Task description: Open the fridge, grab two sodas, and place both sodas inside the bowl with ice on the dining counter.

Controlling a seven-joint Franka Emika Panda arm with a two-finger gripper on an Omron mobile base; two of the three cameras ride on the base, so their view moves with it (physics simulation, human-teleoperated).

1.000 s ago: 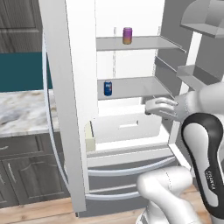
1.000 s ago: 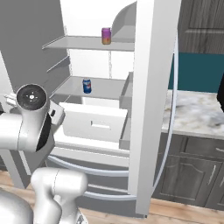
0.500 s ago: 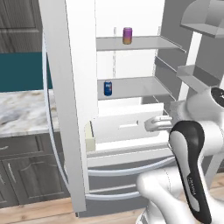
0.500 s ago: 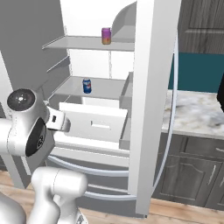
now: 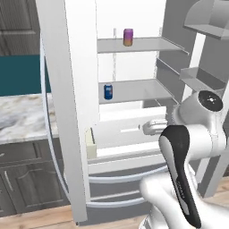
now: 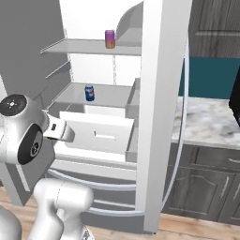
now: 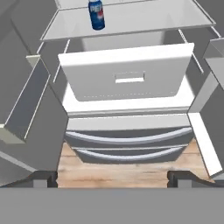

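Observation:
The fridge (image 5: 67,89) (image 6: 164,93) stands with both doors swung wide and its white interior showing. A purple soda (image 5: 128,37) (image 6: 110,39) with an orange lower band is on the upper shelf. A blue soda (image 5: 108,91) (image 6: 89,93) (image 7: 96,14) stands on the shelf below it. My gripper (image 5: 150,127) (image 6: 63,132) (image 7: 113,177) hovers in front of the white inner drawer (image 7: 127,74), lower than the blue soda and well short of it. It is open, its fingertips (image 7: 43,177) wide apart with nothing between them. The bowl, the ice and the dining counter are out of view.
Door bins (image 5: 201,78) jut from the open right door, close to my arm. Marble-topped dark cabinets (image 5: 22,116) (image 6: 206,122) flank the fridge beyond its left door. Two steel low drawers (image 7: 127,142) sit under the white drawer, above the wooden floor (image 7: 122,173).
My hand has sunk from the level of the blue soda's shelf to the front of the white drawer, and the forearm has swung nearer the cameras. The cans have not moved.

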